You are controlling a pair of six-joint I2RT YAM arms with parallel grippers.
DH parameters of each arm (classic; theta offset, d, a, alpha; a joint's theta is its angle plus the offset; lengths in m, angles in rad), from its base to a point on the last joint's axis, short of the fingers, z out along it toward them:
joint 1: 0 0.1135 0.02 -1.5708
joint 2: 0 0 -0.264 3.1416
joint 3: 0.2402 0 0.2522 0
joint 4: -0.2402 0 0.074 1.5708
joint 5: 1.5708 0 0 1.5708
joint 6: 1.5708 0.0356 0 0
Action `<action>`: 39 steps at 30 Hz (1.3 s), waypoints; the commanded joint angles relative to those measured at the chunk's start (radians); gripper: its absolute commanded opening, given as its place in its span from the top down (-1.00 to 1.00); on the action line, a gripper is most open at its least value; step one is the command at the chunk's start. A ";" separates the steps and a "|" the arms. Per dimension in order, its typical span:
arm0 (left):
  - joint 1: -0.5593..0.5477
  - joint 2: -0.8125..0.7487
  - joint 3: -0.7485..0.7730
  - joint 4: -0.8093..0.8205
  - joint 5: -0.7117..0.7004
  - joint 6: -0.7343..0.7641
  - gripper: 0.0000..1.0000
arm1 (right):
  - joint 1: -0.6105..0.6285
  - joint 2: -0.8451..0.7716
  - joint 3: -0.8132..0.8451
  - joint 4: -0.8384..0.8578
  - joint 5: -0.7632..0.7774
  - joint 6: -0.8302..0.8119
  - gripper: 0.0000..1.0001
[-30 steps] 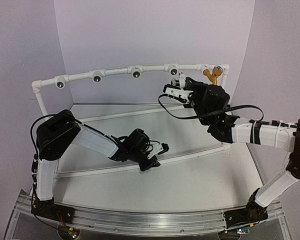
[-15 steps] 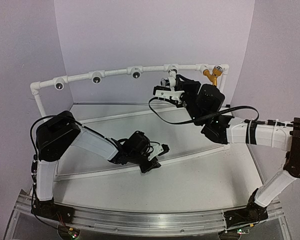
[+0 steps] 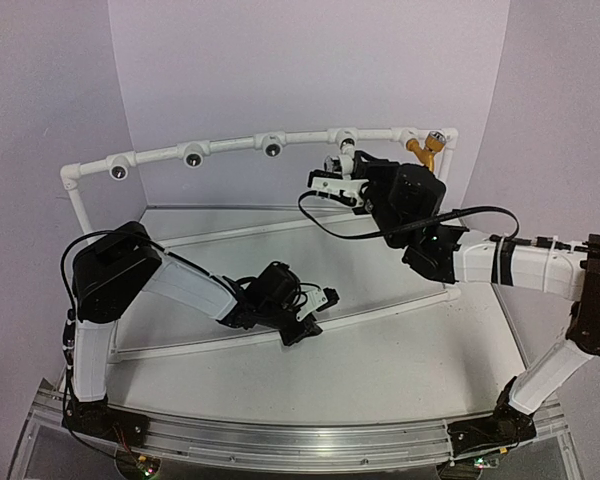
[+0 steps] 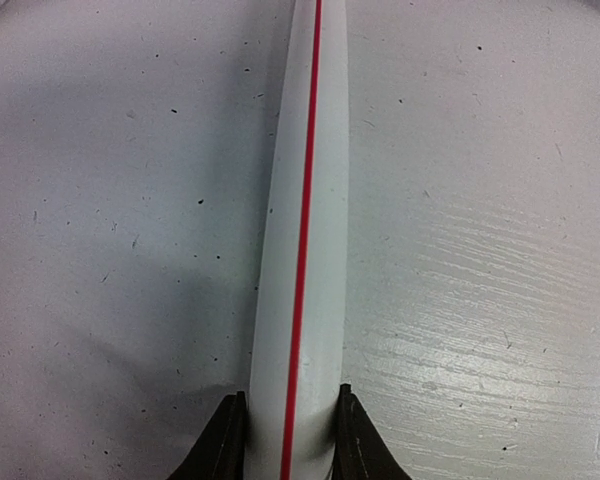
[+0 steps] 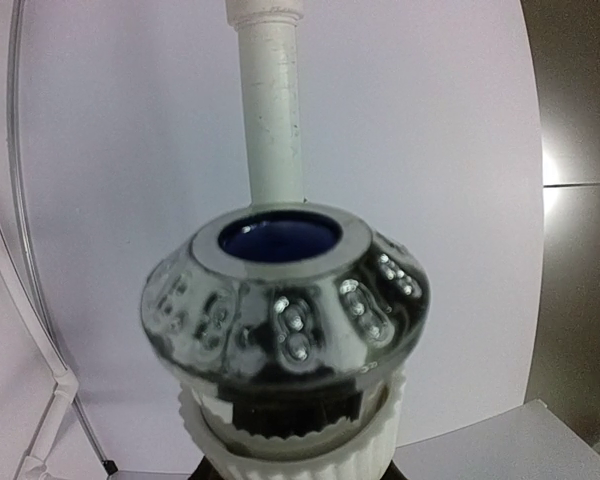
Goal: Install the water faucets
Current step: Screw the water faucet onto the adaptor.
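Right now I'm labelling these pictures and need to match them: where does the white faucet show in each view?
Top external: white faucet, upper middle-right, just below the pipe frame.
Left wrist: not in it; only a white rail with a red line.
Right wrist: fills the lower centre, close up, shiny with a blue middle.
Shared landmark: the pipe frame, behind the faucet in the right wrist view too.

We see the speckled white table (image 4: 100, 250) carrying a red-striped white pipe (image 4: 300, 200), lying between the jaws of the left gripper (image 4: 290, 425) and running straight ahead.
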 commanded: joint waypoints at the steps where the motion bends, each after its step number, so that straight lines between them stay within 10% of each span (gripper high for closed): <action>1: -0.004 0.124 -0.037 -0.179 -0.081 -0.169 1.00 | -0.004 0.011 0.070 0.022 0.031 0.038 1.00; 39: -0.010 0.137 -0.022 -0.199 -0.083 -0.164 1.00 | -0.039 0.037 0.146 -0.010 0.106 0.020 1.00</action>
